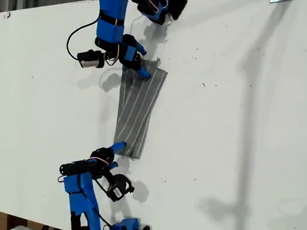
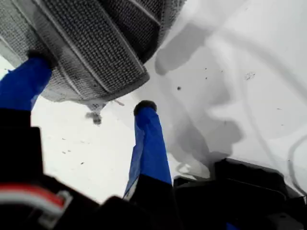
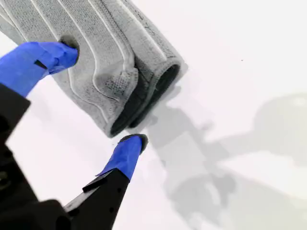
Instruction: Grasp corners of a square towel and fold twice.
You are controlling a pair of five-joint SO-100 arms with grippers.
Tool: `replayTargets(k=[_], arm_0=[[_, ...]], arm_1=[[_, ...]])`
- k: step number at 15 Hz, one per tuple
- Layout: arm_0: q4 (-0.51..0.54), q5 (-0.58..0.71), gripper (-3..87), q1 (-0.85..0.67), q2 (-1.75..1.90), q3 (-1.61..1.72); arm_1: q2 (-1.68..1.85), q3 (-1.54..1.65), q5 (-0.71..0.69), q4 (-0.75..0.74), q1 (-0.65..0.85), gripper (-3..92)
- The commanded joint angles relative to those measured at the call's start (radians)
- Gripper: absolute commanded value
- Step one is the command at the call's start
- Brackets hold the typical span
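With the towel folded into a strip mid-table, my first gripper and my second gripper sit spread open, straddling its end corners to pinch next.

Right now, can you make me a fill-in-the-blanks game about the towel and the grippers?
1. The towel is grey with thin ___ stripes.
2. It lies on the table ___ into a long strip, not spread out flat.
3. My first gripper and my second gripper both have their jaws ___.

Missing words: white; folded; open.
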Motion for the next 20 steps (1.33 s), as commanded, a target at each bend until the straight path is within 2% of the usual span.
replayTargets(k=[1, 2, 3, 6, 7, 11, 16, 18, 20], arm_0=[[-0.025, 0.002, 33.3, -0.034, 0.129, 0.072], [-0.04, 0.002, 32.7, -0.046, 0.169, 0.124], [-0.051, 0.002, 32.0, -0.051, 0.21, 0.167], [-0.083, -0.017, 30.2, -0.038, 0.313, 0.275], [-0.098, -0.032, 29.7, -0.025, 0.337, 0.31], [-0.245, -0.12, 28.0, 0.038, 0.453, 0.522], [-0.466, -0.164, 27.7, 0.048, 0.477, 0.75], [-0.534, -0.166, 27.6, 0.02, 0.476, 0.822], [-0.581, -0.155, 27.6, -0.006, 0.466, 0.861]], arm_1=[[-0.074, -0.017, -0.051, -0.037, 0.074, 37.0], [-0.143, -0.04, -0.066, -0.051, 0.094, 36.3], [-0.221, -0.069, -0.075, -0.064, 0.101, 31.2], [-0.371, -0.133, -0.063, -0.084, 0.092, 4.6], [-0.342, -0.115, -0.043, -0.091, 0.1, 0.0], [0.032, 0.084, 0.078, -0.049, 0.193, 0.0], [0.446, 0.04, 0.293, 0.161, 0.049, -0.1], [0.495, -0.072, 0.307, 0.256, 0.023, -0.1], [0.486, -0.189, 0.245, 0.265, 0.04, -0.1]])
